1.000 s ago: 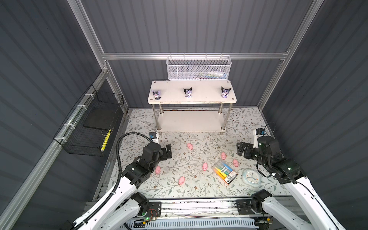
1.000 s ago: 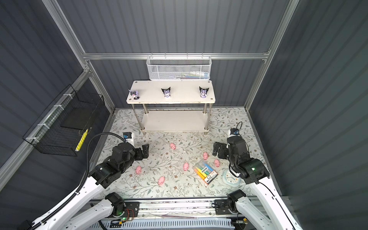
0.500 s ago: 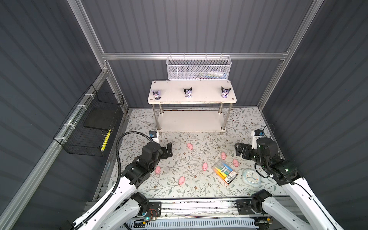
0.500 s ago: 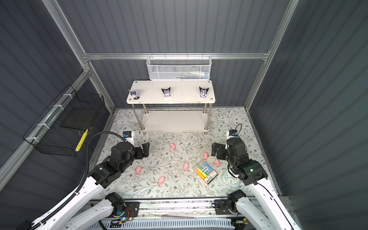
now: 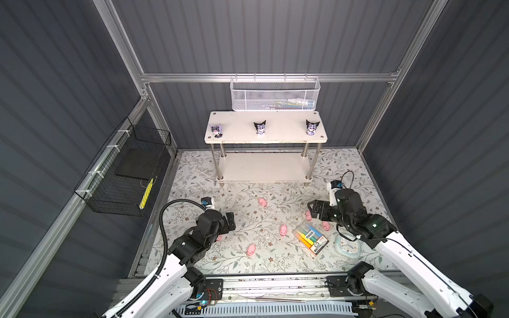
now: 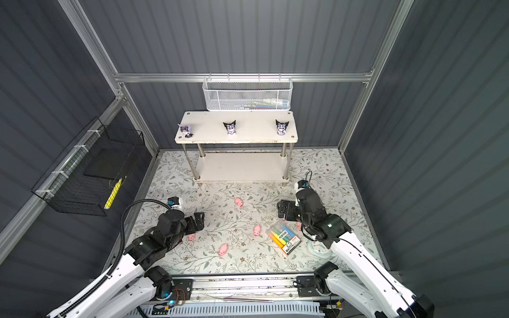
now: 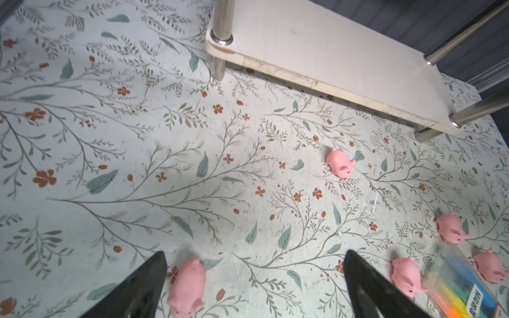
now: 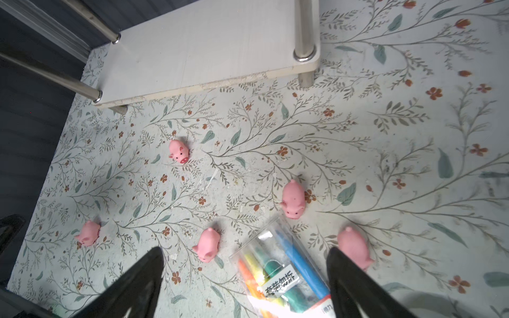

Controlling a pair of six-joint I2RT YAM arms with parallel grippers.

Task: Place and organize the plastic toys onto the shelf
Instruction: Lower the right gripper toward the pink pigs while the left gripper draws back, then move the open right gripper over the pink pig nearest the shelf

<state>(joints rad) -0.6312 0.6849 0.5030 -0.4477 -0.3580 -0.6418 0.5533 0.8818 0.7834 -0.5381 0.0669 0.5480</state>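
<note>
Six pigs (image 5: 283, 230), small, rounded, matte pink, lie scattered on the desk (image 5: 192, 179), all of them out in front of the shelf (image 5: 264, 169). Three figurines (image 5: 260, 128), glossy black, white and purple with pointed ears, stand spaced along the top board, one near each end and one in the middle. The shelf is two white boards with rounded corners on four shiny metal posts, and the lower board's front edge looks chipped in both wrist views. The left jaws are spread wide and hold nothing, sitting low over the desk with one pig just inside a black finger. The right jaws are wide apart too and grip nothing, poised above the marker pack (image 5: 309, 239), a clear sleeve of bright colours. In the right wrist view a pig sits by one fingertip; whether they touch I cannot tell. A round pale-blue clock (image 5: 348, 246) lies beside the pack, partly under the right arm. The desk is covered in a sheet printed with grey-green leaves and rust-red flowers. Ribbed dark grey walls in an aluminium frame close in the room. A white mesh basket (image 5: 275, 95) hangs on the back rail above the shelf, and a black wire basket (image 5: 124, 176) hangs on the left wall.
</note>
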